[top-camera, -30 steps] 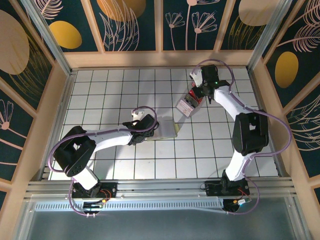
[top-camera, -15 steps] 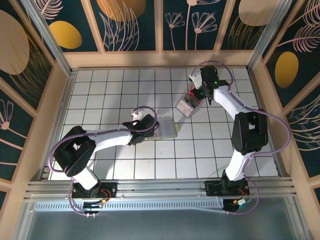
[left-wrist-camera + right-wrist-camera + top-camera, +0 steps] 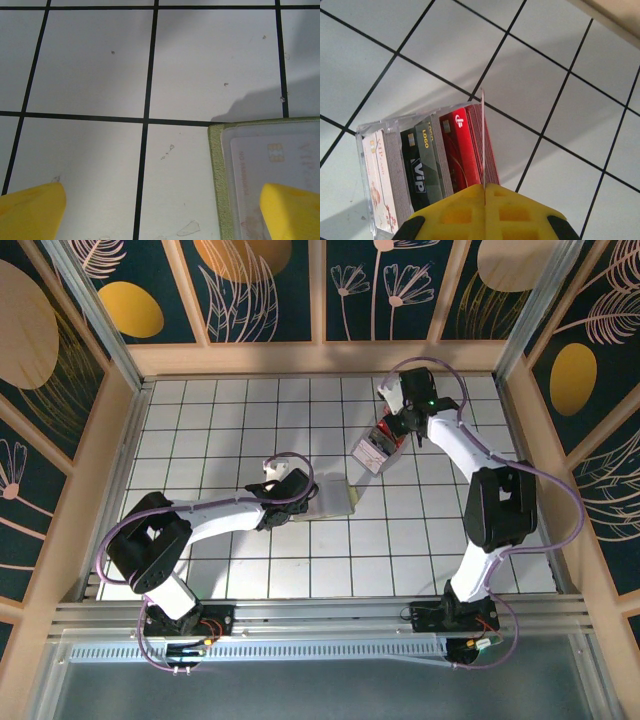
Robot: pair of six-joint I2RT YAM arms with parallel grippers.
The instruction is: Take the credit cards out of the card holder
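Card holder [image 3: 338, 496] lies flat on the white gridded table [image 3: 230, 420], about mid-table, just ahead of the left arm's wrist. Left wrist view: one corner of it shows, with a yellow-green, felt-like border and a clear pocket facing up. A pale card [image 3: 272, 165] with a small gold chip sits under the plastic; its print is too faint to read. Left arm runs from its base at the near left, elbow bent, forearm low and angled toward table centre. Left gripper [image 3: 161, 212] has its yellow fingers wide apart, one over bare tile, the other over the holder's pocket; whether it touches I cannot tell. Well apart, toward the far right, a stack of cards [image 3: 427, 160] sits in a clear plastic sleeve [image 3: 395, 126]. A white card with a floral print, a black VIP card and several red ones stand on edge side by side. Right arm rises from the near right base and reaches far forward, wrist turned back toward centre. Right gripper [image 3: 484, 197] has its fingers pressed together on a thin card, seen edge-on, beside the red cards.
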